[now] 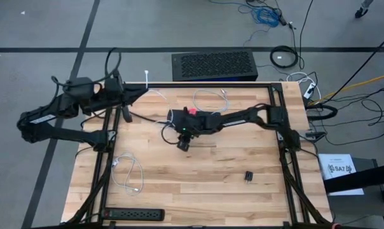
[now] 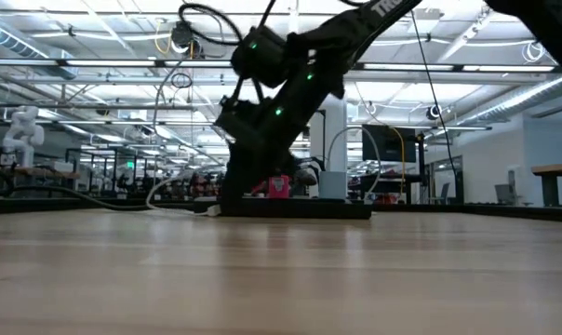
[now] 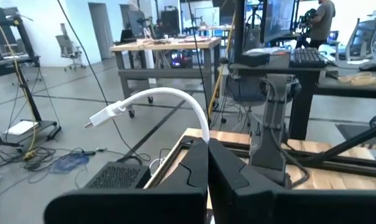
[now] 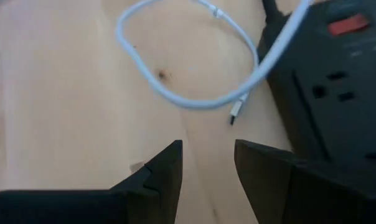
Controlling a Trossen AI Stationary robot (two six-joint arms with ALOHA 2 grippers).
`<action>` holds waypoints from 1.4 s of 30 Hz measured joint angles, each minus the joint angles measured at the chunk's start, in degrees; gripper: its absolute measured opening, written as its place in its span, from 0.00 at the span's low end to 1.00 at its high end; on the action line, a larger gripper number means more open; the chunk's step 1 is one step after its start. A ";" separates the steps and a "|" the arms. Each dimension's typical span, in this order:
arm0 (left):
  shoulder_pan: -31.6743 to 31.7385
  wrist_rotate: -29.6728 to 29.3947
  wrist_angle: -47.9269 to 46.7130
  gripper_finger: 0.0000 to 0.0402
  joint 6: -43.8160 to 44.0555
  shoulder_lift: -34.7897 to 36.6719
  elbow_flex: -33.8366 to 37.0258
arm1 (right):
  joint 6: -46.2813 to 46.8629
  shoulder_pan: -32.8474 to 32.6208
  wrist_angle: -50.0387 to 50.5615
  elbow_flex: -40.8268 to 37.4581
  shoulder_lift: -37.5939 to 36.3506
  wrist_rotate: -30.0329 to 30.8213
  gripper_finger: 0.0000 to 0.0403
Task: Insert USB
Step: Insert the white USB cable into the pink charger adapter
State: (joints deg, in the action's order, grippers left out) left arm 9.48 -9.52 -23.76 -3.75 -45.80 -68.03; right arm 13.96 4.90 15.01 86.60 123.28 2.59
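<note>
Right gripper (image 4: 208, 163), jaws parted and empty, hovering over bare table (image 1: 230, 184) short of white cable's plug (image 4: 236, 112) beside black power strip (image 4: 325, 87); left gripper (image 3: 208, 168) clenched on same cable's other end at back-left edge; insertion judged outstanding.

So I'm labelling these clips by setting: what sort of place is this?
Probably a robotics lab or open workshop. Beyond the wooden table there are workbenches, office chairs, loose floor cables, and a person at a desk.
</note>
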 joint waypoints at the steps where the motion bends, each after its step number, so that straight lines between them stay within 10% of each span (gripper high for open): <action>1: 0.00 -0.01 0.01 0.00 -0.06 -0.05 0.02 | 0.58 0.06 -0.01 0.72 0.94 -0.09 0.35; 15: 0.00 0.07 -0.50 0.00 -0.10 -0.20 0.11 | 0.84 1.09 -6.73 3.33 6.12 3.73 0.32; 25: 0.00 0.29 -0.86 0.00 -0.03 -0.13 0.11 | -5.61 1.91 -7.52 2.86 6.13 3.20 0.02; 33: 0.00 0.29 -0.84 0.00 -0.05 -0.07 0.11 | -6.33 0.99 -5.65 2.80 5.29 0.18 0.03; 42: 0.00 0.70 -1.27 0.00 -0.11 -0.02 0.11 | -6.32 1.36 -8.13 2.80 5.23 2.32 0.26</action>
State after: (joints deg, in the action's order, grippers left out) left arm 9.47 -8.82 -25.02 -3.86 -45.82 -67.92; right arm 7.64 6.27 6.88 89.40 128.51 4.91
